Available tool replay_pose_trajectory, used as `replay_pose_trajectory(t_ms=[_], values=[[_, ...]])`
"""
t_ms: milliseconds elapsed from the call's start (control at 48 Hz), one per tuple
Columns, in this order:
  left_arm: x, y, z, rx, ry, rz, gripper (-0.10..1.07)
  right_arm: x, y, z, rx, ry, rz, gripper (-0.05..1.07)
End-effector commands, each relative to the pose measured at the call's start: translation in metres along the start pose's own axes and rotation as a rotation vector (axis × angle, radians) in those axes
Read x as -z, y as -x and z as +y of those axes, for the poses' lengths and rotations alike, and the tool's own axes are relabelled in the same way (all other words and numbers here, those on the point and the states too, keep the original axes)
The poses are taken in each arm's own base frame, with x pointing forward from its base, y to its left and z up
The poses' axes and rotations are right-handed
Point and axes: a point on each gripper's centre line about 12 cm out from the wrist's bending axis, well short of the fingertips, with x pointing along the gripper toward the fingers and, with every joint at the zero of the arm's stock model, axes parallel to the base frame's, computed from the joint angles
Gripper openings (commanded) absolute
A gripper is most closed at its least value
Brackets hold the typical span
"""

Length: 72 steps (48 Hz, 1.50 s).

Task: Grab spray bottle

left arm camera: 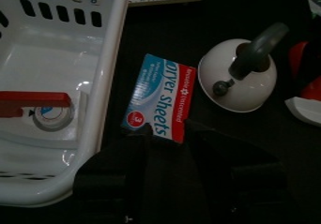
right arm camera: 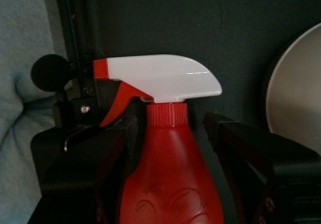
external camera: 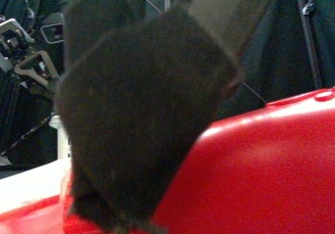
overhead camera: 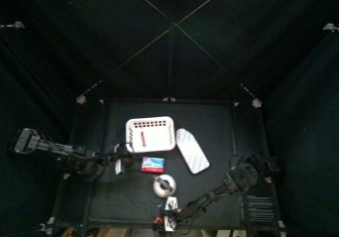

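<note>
Spray bottle (right arm camera: 172, 162) is lying at the bottom centre of the top view, at the desk's (overhead camera: 219, 157) front edge, just below the round grey-white kettle-like object (overhead camera: 165, 185). In the right wrist view its long axis is running straight up the frame between the two jaws, red body at the bottom, white trigger head (right arm camera: 160, 78) at the top with the nozzle pointing toward frame left. In the front view the red body (external camera: 249, 174) is filling the lower right, very near the camera, with a dark jaw in front of it.

Right gripper (right arm camera: 170, 186) is straddling the bottle's body, jaws spread wide on either side of it; cannot tell if they are touching the red plastic, no clenched hold showing. Right arm (overhead camera: 225, 186) is coming in from the lower right of the top view, reaching diagonally down-left to the front edge, gripper angled down onto the bottle.

Left arm (overhead camera: 59, 154) is resting at the left side of the top view, wrist near the white basket (overhead camera: 150, 134). Its jaws are sitting dark at the bottom of the left wrist view; cannot tell whether they are released or clenched.

Blue-and-red box (left arm camera: 163, 97) is lying flat between basket and round object. White dotted oblong (overhead camera: 193, 150) is lying right of the basket
</note>
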Motion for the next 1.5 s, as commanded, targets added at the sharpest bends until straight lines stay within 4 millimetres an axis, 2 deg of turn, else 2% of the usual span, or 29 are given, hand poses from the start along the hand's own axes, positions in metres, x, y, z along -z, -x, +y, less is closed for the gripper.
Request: replay_pose_trajectory(t_ms=[0, 146, 667, 938, 1083, 1292, 1479], values=[[-0.005, 0.0, -0.002, 0.006, 0.0, -0.012, 0.75, -0.016, 0.012, -0.002, -0.021, -0.017, -0.043, 0.91], [-0.004, 0.0, -0.002, 0.006, 0.0, -0.011, 0.75, -0.017, 0.008, -0.009, -0.018, -0.033, -0.038, 0.88], [-0.005, 0.0, -0.002, 0.006, 0.0, -0.012, 0.75, -0.007, -0.005, -0.013, -0.032, -0.045, -0.021, 0.81], [-0.004, 0.0, -0.002, 0.006, 0.002, -0.011, 0.75, -0.006, -0.005, -0.015, -0.027, -0.041, -0.019, 0.67], [-0.004, 0.0, -0.001, 0.006, 0.001, -0.009, 0.75, -0.01, 0.003, -0.016, -0.015, -0.024, -0.036, 0.64], [-0.003, 0.0, -0.001, 0.005, 0.004, -0.007, 0.75, -0.023, 0.031, -0.021, 0.007, 0.011, -0.105, 0.64], [-0.002, 0.0, -0.001, 0.005, 0.015, -0.004, 0.75, -0.027, 0.035, -0.022, 0.007, 0.02, -0.131, 0.64]])
